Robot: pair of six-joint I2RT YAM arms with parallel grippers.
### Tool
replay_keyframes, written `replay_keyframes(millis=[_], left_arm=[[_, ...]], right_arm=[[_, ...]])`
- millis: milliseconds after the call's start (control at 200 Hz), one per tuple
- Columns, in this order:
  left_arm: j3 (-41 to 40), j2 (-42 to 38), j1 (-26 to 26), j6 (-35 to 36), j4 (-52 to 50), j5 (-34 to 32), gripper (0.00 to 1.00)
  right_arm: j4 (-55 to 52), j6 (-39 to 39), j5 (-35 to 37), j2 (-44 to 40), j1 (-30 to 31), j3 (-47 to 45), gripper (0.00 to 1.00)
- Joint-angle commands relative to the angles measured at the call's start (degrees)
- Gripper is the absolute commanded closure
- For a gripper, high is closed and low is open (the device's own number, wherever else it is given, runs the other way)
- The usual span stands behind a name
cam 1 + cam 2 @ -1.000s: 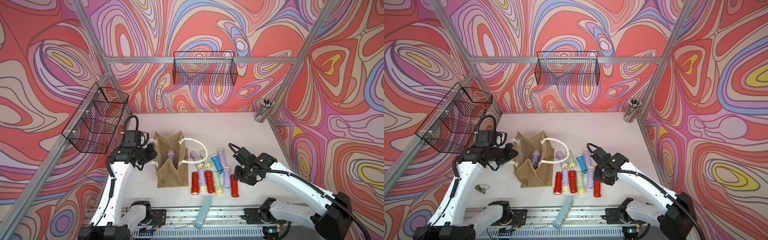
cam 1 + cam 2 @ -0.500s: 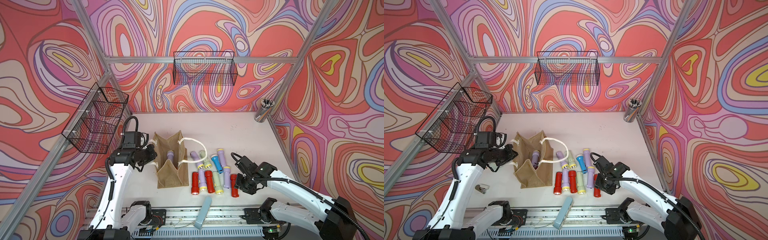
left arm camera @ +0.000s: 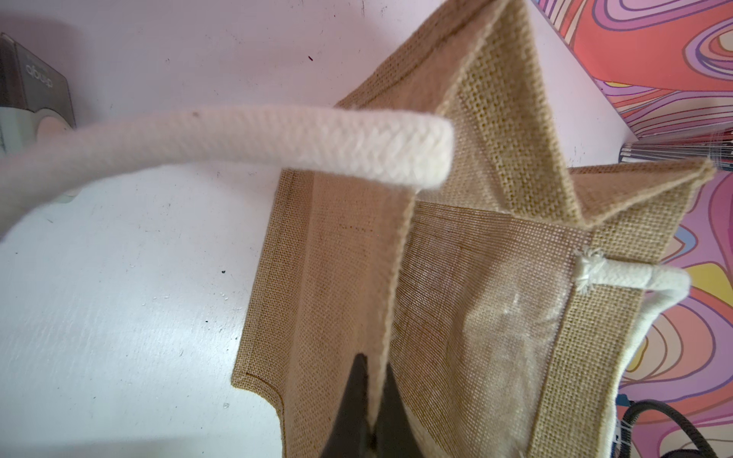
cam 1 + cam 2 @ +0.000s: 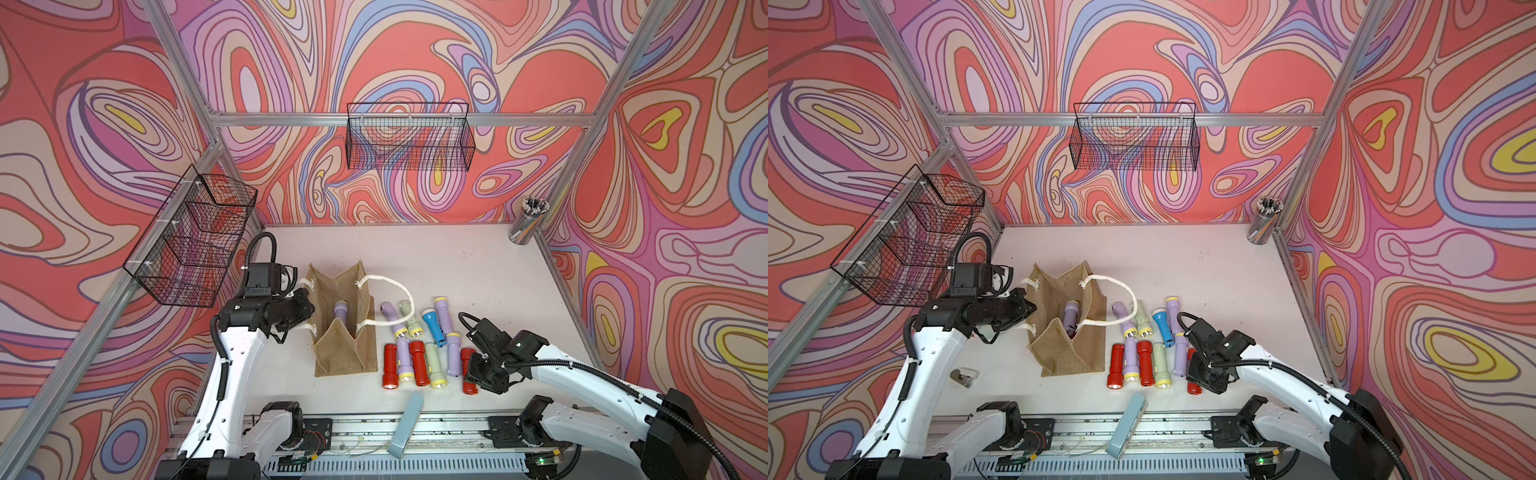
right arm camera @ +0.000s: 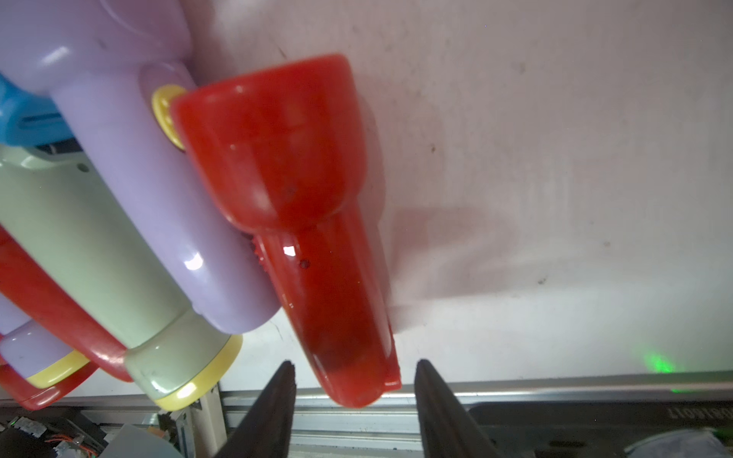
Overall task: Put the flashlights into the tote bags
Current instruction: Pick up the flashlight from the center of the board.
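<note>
L hand (image 3: 375,363): clenched on tote bag (image 4: 345,357) rim; bag upright on counter (image 4: 457,266), mouth open.
R hand (image 5: 355,363): released, jaws straddle tail of red flashlight (image 5: 301,190), small gaps both sides.
In bag: 1 lilac flashlight (image 4: 340,312).
Other flashlights (image 4: 417,361): flat on counter, btwn bag & R hand.

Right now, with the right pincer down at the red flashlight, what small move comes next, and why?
Probably close the right pincer on the red flashlight: its jaws straddle the tail end with gaps on both sides, nothing gripped yet. The left pincer is pinching the bag rim, holding it open.
</note>
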Motion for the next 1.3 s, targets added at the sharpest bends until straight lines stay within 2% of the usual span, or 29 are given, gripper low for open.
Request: replay_keyframes(millis=[0,446,576,1037,1292], left_arm=[[-0.6,-0.3,0.4,-0.6,0.7,0.7,0.96],[-0.7,0.1,0.4,-1.1,1.4,1.9,0.96],[-0.5,0.2,0.5,-1.1,1.4,2.3,0.96],[-0.5,-0.4,0.4,-1.3,1.0,1.8,0.96],[-1.4,-2.1,0.4,-2.2,1.0,1.7,0.96]], right_arm=[[1.9,1.9,0.4,2.1,1.6,-1.2,0.49],[-2.2,-4.9,12.5,9.9,2.4,4.6,0.50],[-4.2,-7.9,15.8,13.0,2.4,7.7,0.44],[-0.6,-9.6,11.8,13.9,2.4,3.4,0.47],[2.6,-11.3,12.1,16.2,2.4,3.1,0.64]])
